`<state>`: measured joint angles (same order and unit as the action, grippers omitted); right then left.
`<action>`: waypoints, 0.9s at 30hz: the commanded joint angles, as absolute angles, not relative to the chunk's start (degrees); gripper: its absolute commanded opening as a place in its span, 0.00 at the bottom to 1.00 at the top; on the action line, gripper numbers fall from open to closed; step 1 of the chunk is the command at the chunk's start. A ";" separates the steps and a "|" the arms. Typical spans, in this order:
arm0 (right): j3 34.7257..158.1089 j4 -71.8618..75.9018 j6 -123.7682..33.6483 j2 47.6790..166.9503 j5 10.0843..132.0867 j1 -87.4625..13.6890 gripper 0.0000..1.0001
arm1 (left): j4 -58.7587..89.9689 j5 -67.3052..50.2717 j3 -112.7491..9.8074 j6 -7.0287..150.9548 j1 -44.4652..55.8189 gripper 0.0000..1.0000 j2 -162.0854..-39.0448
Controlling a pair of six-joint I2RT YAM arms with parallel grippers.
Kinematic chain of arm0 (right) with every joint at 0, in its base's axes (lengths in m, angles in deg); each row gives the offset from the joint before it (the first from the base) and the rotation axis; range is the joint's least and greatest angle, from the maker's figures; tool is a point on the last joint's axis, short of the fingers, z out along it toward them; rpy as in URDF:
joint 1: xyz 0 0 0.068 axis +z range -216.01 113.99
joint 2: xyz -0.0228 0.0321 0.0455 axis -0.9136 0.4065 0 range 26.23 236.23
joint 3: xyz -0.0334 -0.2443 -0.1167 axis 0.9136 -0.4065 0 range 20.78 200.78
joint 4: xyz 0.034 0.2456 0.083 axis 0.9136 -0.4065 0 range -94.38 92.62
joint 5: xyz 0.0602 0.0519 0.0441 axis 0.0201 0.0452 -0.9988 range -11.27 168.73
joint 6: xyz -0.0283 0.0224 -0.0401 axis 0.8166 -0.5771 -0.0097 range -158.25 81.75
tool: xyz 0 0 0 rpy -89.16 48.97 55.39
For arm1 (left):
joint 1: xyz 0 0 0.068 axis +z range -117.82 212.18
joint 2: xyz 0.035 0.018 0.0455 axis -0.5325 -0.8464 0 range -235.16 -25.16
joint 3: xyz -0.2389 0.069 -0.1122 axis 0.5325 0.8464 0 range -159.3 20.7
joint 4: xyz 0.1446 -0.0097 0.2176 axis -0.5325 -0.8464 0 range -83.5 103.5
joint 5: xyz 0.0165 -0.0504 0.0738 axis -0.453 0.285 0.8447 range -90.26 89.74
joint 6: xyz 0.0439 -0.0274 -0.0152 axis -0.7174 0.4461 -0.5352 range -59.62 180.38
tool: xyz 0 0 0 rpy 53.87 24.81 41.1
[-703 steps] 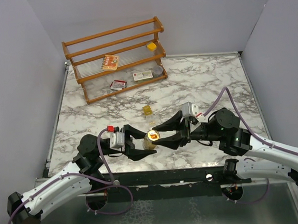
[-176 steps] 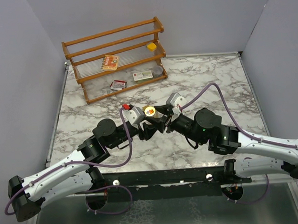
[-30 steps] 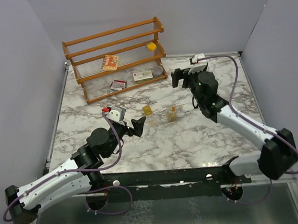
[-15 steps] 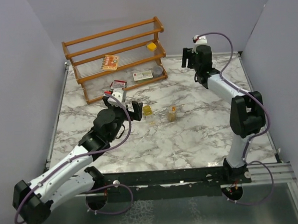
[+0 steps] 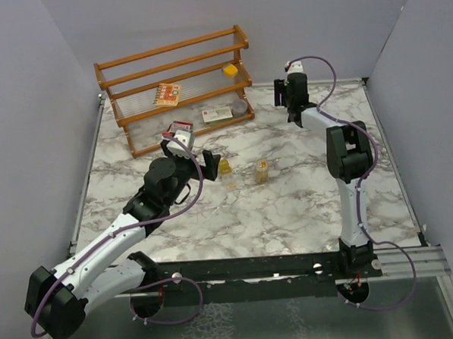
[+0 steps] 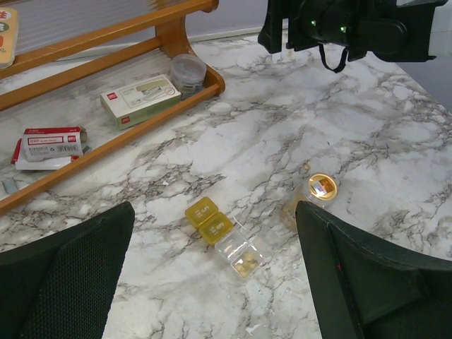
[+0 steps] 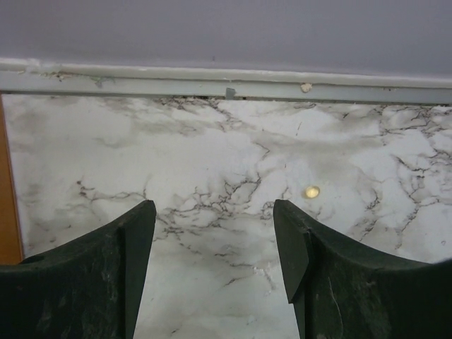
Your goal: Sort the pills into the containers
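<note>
The squarish yellow box (image 5: 224,166) lies on the marble, and in the left wrist view (image 6: 207,219) clear open compartments (image 6: 240,253) holding small pills adjoin it. The round amber jar (image 5: 261,171) stands just to its right, lidded in the left wrist view (image 6: 319,189). My left gripper (image 5: 207,164) is open and empty, just left of the box; its jaws (image 6: 214,240) stand wide well above the table. My right gripper (image 5: 282,92) is open and empty at the table's back edge (image 7: 213,212). A single yellow pill (image 7: 311,191) lies on the marble just ahead and to the right of it.
A wooden rack (image 5: 172,73) stands at the back left with card packets (image 5: 217,114), a round grey tin (image 5: 240,106) and a yellow item (image 5: 230,70) on it. The back wall's rail (image 7: 226,83) is close ahead of the right gripper. The right arm (image 6: 346,28) stretches far across the table.
The right arm has stretched from above the jar's area to the table's back edge. The left gripper has moved beside the yellow box. The jar has been set down in a new spot; the box has not moved.
</note>
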<state>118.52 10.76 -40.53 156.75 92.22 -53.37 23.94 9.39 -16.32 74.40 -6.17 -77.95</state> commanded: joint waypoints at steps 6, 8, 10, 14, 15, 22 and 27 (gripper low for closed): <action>131.07 11.29 -39.65 163.60 94.19 -57.25 0.67 | 27.04 6.96 -15.29 74.33 -6.05 0.99 -79.62; 133.13 10.01 -39.71 165.18 93.84 -58.16 0.66 | 26.97 6.78 -15.17 74.51 -6.07 0.99 -79.96; 135.26 8.03 -39.76 166.85 93.25 -58.89 0.64 | 26.95 6.78 -15.16 74.71 -6.07 0.99 -80.23; 136.31 5.88 -39.76 168.80 92.14 -59.88 0.59 | 27.18 6.92 -15.12 74.71 -6.13 0.99 -80.79; 136.01 5.95 -39.79 168.98 91.69 -60.13 0.58 | 27.33 6.95 -15.03 74.71 -6.07 0.99 -80.84; 137.12 4.37 -39.57 170.66 89.52 -61.08 0.55 | 27.66 6.37 -14.87 74.88 -6.06 0.99 -81.94; 138.66 2.74 -39.75 171.83 88.56 -61.31 0.49 | 27.65 6.25 -14.99 74.89 -6.01 0.99 -82.09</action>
<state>135.87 4.90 -39.87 170.19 90.76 -61.00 25.84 7.89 -15.16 74.49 -6.17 -81.98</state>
